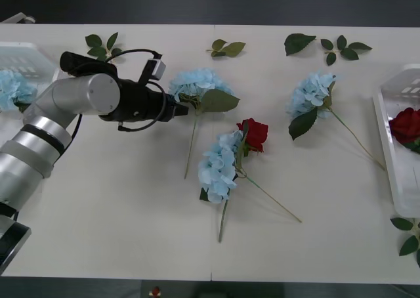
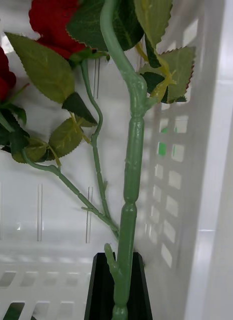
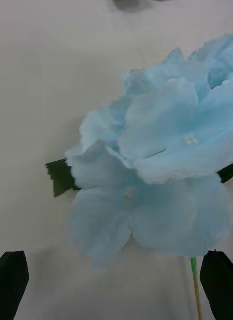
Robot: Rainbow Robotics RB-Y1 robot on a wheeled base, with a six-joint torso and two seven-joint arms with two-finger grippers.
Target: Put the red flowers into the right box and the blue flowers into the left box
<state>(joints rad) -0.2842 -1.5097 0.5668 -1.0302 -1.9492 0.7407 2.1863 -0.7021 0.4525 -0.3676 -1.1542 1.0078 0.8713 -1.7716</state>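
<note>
The left gripper was open, its fingers on either side of a blue flower lying on the table. The head was straight ahead of the gripper, with the stem running toward the near side. The right gripper held a red flower stem inside the right box.

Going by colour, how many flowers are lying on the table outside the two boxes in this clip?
Blue flowers: 3
Red flowers: 1
Total: 4
</note>
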